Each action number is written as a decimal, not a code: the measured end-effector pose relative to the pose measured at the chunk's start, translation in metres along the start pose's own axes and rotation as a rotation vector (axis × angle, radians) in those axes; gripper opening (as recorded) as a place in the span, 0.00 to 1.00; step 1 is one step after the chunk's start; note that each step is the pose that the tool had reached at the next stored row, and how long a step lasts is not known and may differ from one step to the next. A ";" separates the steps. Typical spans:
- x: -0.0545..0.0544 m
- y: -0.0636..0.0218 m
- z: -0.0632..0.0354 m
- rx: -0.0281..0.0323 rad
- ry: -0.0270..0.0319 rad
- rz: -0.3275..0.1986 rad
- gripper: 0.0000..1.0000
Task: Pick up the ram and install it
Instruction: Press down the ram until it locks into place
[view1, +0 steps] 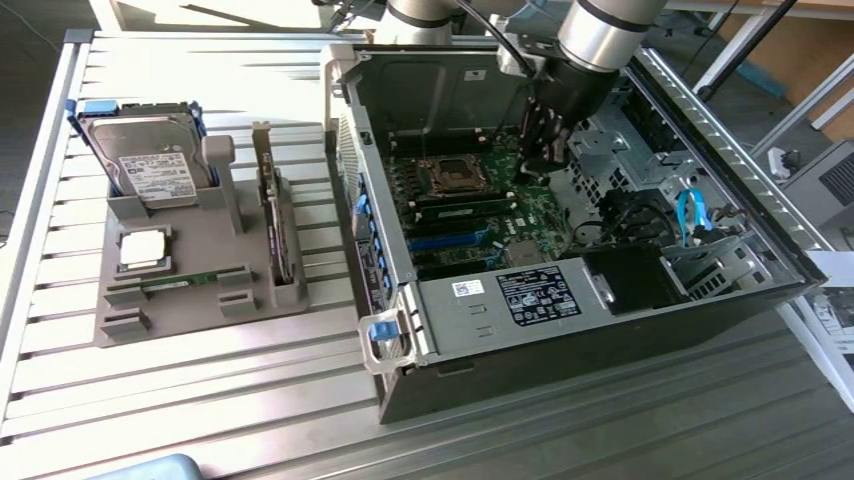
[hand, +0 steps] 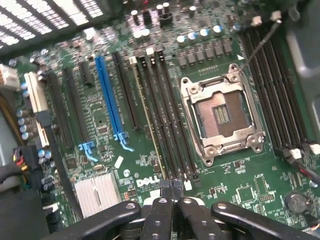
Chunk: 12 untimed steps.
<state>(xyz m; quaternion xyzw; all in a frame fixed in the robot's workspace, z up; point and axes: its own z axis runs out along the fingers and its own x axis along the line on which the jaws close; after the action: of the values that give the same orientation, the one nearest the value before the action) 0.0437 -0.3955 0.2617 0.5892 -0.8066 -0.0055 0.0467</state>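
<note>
The ram (hand: 148, 117), a thin green stick seen edge-on, stands in one of the black memory slots (hand: 167, 120) beside the empty processor socket (hand: 220, 115) on the motherboard. My gripper (hand: 171, 190) hangs just past the stick's near end, its two black fingertips (hand: 164, 192) pressed together with nothing visible between them. Whether they touch the stick I cannot tell. In the exterior view my gripper (view1: 541, 160) reaches down into the open computer case (view1: 534, 300), above the motherboard (view1: 481, 225).
A grey holder (view1: 120, 320) to the exterior view's left carries a hard drive (view1: 147, 160), a square silver chip (view1: 144, 250), an upright dark expansion card (view1: 274, 230) and a thin green strip (view1: 180, 284). Blue slots (hand: 110, 100), capacitors and case walls surround the gripper.
</note>
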 end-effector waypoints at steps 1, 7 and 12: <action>0.000 0.0000 0.0001 -0.0012 -0.0011 0.017 0.11; 0.000 0.0000 0.0004 -0.0093 -0.0086 0.135 0.11; 0.000 0.0000 0.0005 -0.0163 -0.0151 0.235 0.11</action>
<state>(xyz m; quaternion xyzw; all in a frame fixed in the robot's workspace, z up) 0.0437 -0.3955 0.2613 0.4900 -0.8705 -0.0109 0.0457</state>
